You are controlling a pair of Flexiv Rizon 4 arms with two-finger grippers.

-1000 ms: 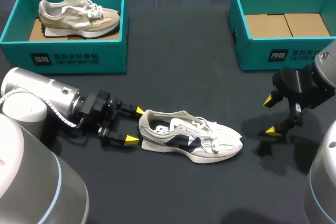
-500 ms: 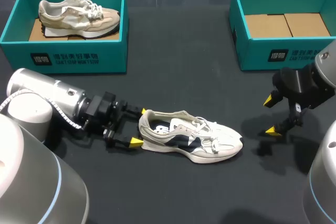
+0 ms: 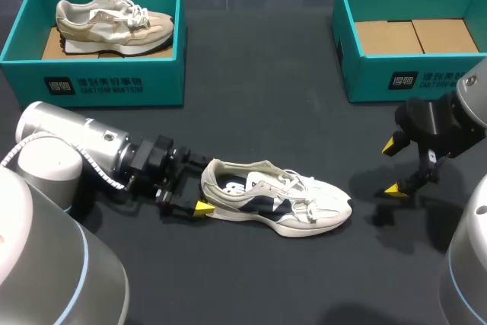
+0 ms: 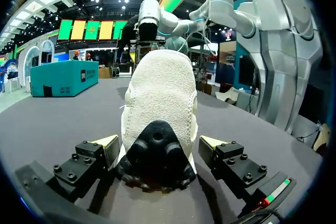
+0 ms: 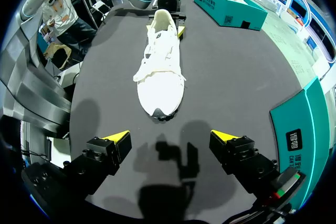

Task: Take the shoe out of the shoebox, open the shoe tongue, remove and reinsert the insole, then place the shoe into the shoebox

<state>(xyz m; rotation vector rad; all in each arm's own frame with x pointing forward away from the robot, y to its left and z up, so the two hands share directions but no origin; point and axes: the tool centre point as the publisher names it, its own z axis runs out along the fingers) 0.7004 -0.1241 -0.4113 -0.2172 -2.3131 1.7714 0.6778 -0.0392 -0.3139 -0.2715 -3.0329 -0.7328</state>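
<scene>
Your sneaker (image 3: 275, 205), white with navy panels, is out of its box and lies on its sole on the dark worktop (image 3: 259, 112), near the front and a little right of the middle, heel toward your left arm and toe toward the right. Your left hand (image 3: 202, 185) lies low at the heel, its fingers spread with one yellow tip on either side. In the left wrist view the heel sits between the tips and very close to both, but the hand is open rather than clamped on it. Your right hand (image 3: 392, 167) hangs above the worktop well apart from the toe. It is also open and holds nothing, and its shadow falls on the bare surface ahead of the toe in the right wrist view. The laces lie loose over the tongue, and the insole shows inside the collar. At the far right a teal shoebox (image 3: 396, 78) shows its brown cardboard floor. At the far left a second teal shoebox (image 3: 106, 81) holds a beige sneaker (image 3: 114, 19) lying on its side.
</scene>
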